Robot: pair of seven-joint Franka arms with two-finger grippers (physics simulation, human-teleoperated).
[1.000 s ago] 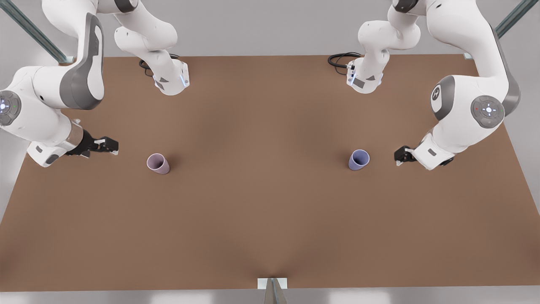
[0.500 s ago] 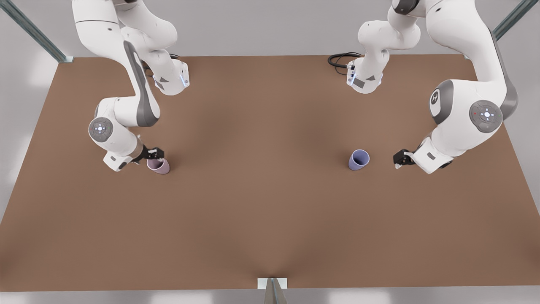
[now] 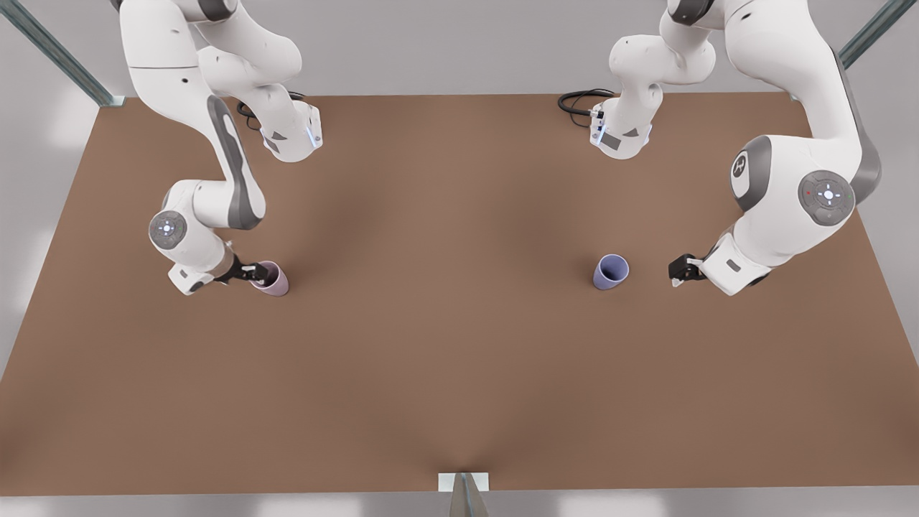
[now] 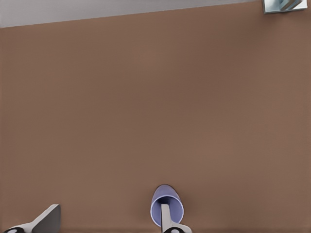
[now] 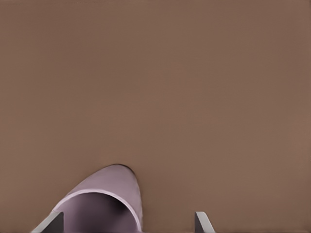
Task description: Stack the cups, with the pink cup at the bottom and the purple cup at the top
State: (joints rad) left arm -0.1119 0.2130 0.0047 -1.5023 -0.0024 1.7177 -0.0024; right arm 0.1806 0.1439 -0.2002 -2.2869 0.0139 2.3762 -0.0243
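Right end effector point(image 3: 260, 273) at the pink cup point(image 3: 271, 279), fingers point(image 5: 201, 223) spread around its rim, left end effector point(image 3: 675, 273) spread open near the purple cup point(image 3: 610, 272), both cups upright on the counter point(image 3: 459, 373), well apart

Arms: two, glossy white rounded shells with grey panels at the joints.
Joint caps: grey discs with small glowing lights.
Hands: left hand point(image 3: 678, 273) and right hand point(image 3: 253, 273) black, with pale fingertips.
Bases: black cables coiled behind.
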